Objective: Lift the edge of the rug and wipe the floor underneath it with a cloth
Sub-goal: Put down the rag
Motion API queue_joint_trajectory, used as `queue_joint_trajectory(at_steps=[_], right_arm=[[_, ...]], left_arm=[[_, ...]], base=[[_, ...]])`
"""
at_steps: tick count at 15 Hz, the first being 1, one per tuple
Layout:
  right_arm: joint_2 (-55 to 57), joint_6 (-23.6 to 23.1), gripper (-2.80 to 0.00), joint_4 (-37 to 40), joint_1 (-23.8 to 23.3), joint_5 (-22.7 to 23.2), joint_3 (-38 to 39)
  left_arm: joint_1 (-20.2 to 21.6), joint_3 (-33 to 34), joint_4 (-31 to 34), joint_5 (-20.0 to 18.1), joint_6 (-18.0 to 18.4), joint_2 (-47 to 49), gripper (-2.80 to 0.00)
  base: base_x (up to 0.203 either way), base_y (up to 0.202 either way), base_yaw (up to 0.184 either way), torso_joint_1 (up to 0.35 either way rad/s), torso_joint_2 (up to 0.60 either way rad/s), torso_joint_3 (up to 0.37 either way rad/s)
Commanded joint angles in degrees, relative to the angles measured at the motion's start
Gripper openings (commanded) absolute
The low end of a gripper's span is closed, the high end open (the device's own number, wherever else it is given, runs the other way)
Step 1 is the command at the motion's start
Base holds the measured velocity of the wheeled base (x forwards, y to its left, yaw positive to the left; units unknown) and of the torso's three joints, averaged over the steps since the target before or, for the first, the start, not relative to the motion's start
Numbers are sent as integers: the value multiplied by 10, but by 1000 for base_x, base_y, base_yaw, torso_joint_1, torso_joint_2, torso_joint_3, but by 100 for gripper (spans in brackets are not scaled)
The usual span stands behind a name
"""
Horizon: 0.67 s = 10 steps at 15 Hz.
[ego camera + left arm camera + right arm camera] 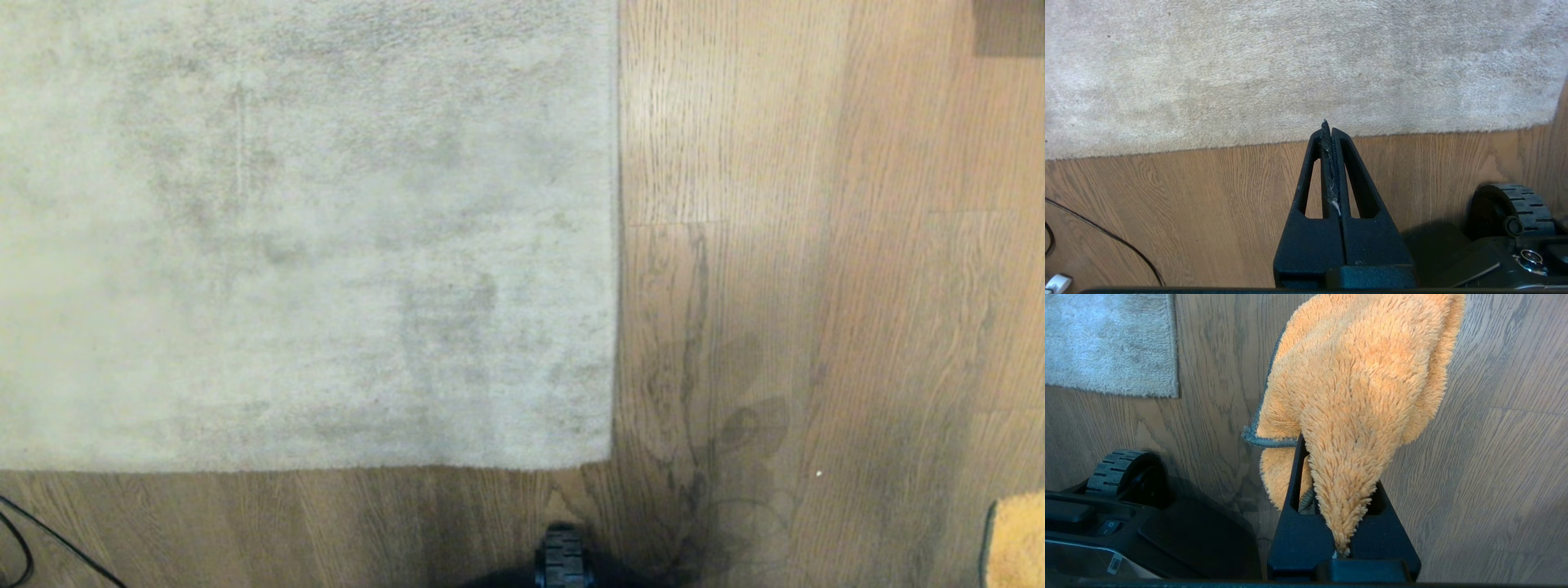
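Floor: wood-grain planks, takes up the right side and near strip of the head view. Rug lies flat on it, mottled grey-beige; the rug edge runs straight down to a square corner just ahead of the base wheel. Nothing lifted yet, so no underside is showing and the wiping step looks not yet started.

Cloth: orange, fluffy, dark grey trim. It's pinched in the right gripper, fingers clamped on a bunched fold, and the rest flops over the tips. It hangs over bare floor to the right of the rug corner, and only its corner peeks in at the lower right of the head view.

Left gripper: fingers pressed fully together, holding nothing, with bits of lint between the pads. It sits over bare floor with the tips about level with the rug's near border.

Cable trails on the floor off to the left.

Risks:
- Rug lies flush, low pile. Closed tips likely skate over the border instead of getting under it, so it needs to open first and come in low.
- Cloth is held by one fold. Dragging it on the floor could pull it out.
- Big rug, so a weak pinch lets the lifted corner drop onto the wiping arm.
- Base motion could snag the cable.
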Motion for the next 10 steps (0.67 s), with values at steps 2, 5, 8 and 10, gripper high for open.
queue_joint_trajectory(at_steps=[2, 5, 8, 10], right_arm=[[1, -1, -280, 0, 0, 0, 0], [1, -1, -280, 0, 0, 0, 0], [1, -1, -280, 0, 0, 0, 0], [1, -1, -280, 0, 0, 0, 0]], left_arm=[[0, 0, -1, 11, -22, 0, -280], [-1, 0, 0, 9, -17, 0, -280], [-1, 0, 0, 5, 0, 0, -280], [-1, 0, 1, 5, 1, 0, -280]], base=[[0, 0, 0, 0, 0, 0], [0, 0, 0, 0, 0, 0], [0, 0, 0, 0, 0, 0], [0, 0, 0, 0, 0, 0]])
